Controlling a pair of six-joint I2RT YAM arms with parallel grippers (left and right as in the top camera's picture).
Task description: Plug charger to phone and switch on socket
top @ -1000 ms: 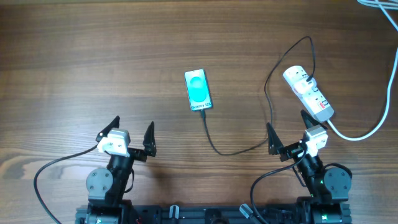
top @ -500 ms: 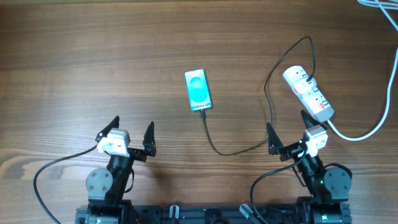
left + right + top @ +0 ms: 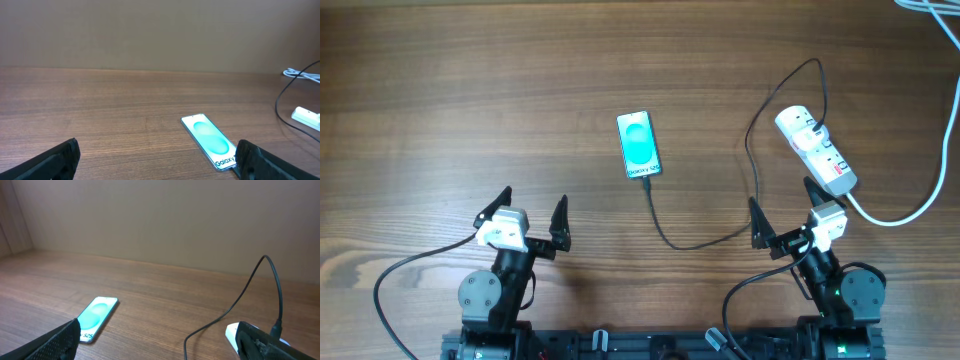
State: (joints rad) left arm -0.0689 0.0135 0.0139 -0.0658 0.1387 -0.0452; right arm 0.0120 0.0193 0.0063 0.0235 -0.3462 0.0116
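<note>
The phone [image 3: 639, 145] lies flat mid-table, light blue screen with a teal oval; it also shows in the left wrist view [image 3: 210, 141] and the right wrist view [image 3: 96, 313]. The black charger cable [image 3: 672, 240] runs from the phone's near end, curves right and loops up to a white plug on the socket [image 3: 815, 150], a white power strip at right, also in the right wrist view [image 3: 233, 332]. My left gripper [image 3: 533, 216] is open and empty at front left. My right gripper [image 3: 783, 216] is open and empty just below the socket.
The socket's thick white cord [image 3: 905, 215] loops off the right edge. Another white cable [image 3: 925, 12] lies at the far right corner. A plain wall stands behind the table in both wrist views.
</note>
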